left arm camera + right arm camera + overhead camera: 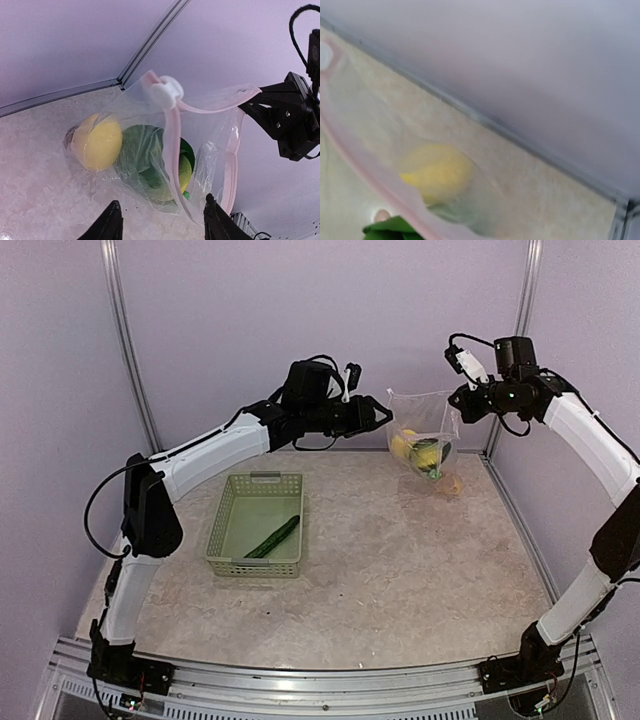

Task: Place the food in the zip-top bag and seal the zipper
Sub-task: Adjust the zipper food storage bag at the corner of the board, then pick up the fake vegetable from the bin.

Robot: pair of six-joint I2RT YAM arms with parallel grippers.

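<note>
- The left claw [161,200] stands wide with nothing between its fingers, just short of the clear floppy plastic zip-top bag [125,115]. The right claw [248,103] is pinched onto the bag's 3 o'clock corner, holding it up.
- The pale pink zipper strip [172,145] gapes, with its small white slider [167,92] at the end away from the right claw.
- Sealing would go best by drawing the slider straight toward the right claw with the strip held taut, though probably only once the last piece is in.
- The bag holds a yellow toy lemon [97,142], a green leafy toy piece [142,150] and a yellow-green piece [184,170].
- A small orange piece [455,483] sits at the bag's foot; whether it is inside cannot be told.
- The pale green slatted plastic basket [228,530], at 9 o'clock on the surface [400,570], holds only a long green toy cucumber [273,537].
</note>
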